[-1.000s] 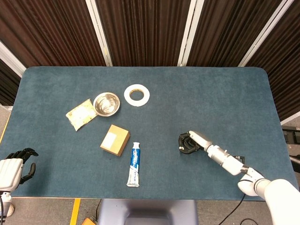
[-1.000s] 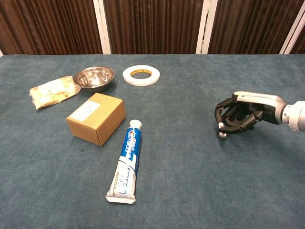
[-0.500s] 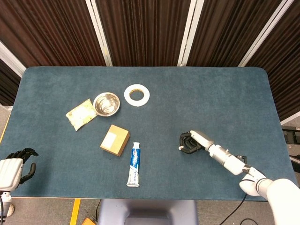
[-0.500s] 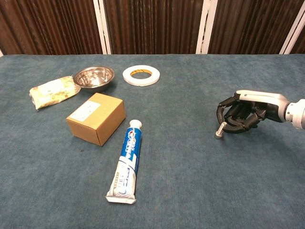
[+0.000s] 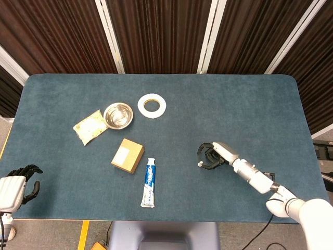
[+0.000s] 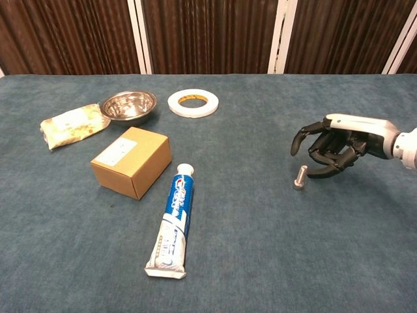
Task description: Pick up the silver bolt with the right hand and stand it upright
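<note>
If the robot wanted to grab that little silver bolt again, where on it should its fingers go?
Probably the shaft of the silver bolt, pinched from the sides with the hand coming in nearly level from the side. It stands roughly upright on the table, slim and free all round, so a sideways push could topple it. The right hand hovers open just beside it, to its right in the chest view, well placed for that.
</note>
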Robot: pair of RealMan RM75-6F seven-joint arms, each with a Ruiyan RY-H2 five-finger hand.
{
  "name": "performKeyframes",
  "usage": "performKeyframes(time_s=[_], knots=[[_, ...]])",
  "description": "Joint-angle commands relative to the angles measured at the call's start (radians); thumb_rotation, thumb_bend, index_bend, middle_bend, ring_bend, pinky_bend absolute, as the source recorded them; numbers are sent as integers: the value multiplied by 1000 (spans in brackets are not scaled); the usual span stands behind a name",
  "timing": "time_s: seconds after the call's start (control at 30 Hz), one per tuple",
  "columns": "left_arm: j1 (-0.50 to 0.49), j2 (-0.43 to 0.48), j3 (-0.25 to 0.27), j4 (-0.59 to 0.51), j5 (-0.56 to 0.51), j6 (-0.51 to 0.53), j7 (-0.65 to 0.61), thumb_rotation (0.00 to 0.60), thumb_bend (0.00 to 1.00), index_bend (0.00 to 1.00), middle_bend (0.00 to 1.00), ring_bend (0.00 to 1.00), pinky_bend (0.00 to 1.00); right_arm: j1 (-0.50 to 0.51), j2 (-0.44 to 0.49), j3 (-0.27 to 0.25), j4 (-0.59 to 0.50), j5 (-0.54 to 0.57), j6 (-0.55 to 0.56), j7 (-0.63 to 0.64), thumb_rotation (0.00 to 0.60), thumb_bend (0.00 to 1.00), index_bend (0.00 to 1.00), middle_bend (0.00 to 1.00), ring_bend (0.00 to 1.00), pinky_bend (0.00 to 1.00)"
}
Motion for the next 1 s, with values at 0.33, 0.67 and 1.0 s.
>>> performKeyframes(time_s=[0.33, 0.67, 1.0], knots=[[-1, -1, 3, 2, 6, -2, 2, 600, 526, 390, 300, 333, 375, -129, 203, 97, -305, 57, 254, -655, 600, 169, 287, 649, 633, 878], [6, 1, 3, -1, 13, 18, 0, 600, 526, 390, 299, 333, 375, -362, 346, 94, -641, 173, 460, -1193, 600, 155, 208, 236, 87, 41], [4, -13, 7, 3, 35, 27, 28, 600, 527, 385, 299, 333, 376, -506, 329, 86, -629, 216, 538, -1200, 600, 120, 30, 68, 0, 20]])
